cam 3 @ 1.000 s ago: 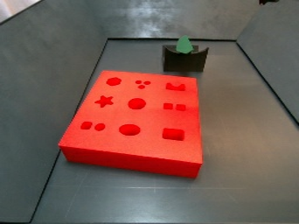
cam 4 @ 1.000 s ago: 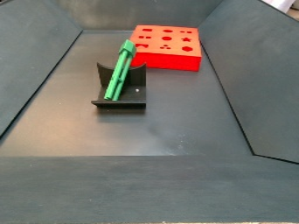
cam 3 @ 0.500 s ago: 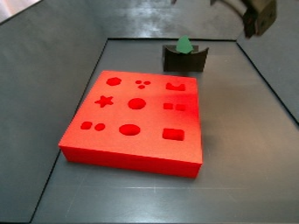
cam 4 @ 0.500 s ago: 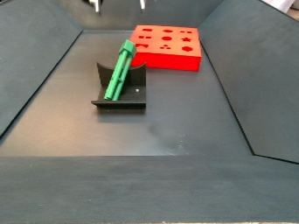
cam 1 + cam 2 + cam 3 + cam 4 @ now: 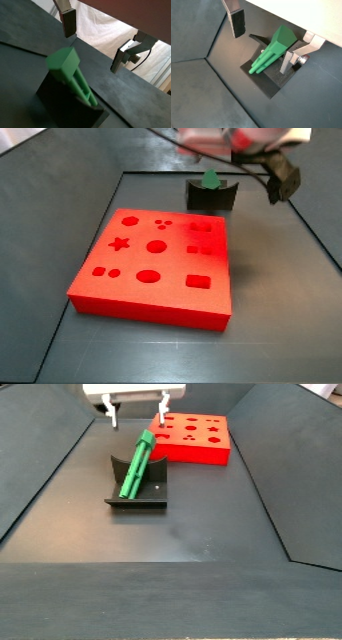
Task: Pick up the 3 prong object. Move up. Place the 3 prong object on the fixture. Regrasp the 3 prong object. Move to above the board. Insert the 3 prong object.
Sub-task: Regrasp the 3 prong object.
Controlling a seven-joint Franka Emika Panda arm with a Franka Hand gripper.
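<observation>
The green 3 prong object [image 5: 136,464] leans tilted in the dark fixture [image 5: 138,496], thick end up. Both show in both wrist views, the object [image 5: 271,50] [image 5: 70,75] on the fixture [image 5: 272,84] [image 5: 63,107]. My gripper [image 5: 139,414] hangs open and empty just above the object's upper end. Its fingers [image 5: 238,22] stand wide on either side of the object, without touching it. In a side view the gripper [image 5: 254,163] is blurred above the fixture [image 5: 211,198]. The red board [image 5: 154,258] lies flat beside the fixture.
The grey bin floor [image 5: 187,534] is bounded by sloped walls [image 5: 47,474] on all sides. The red board [image 5: 191,437] sits at the far end of the bin, close behind the fixture.
My gripper has come down into view from above and now hangs just over the fixture and the green object. The object, fixture and board have not moved.
</observation>
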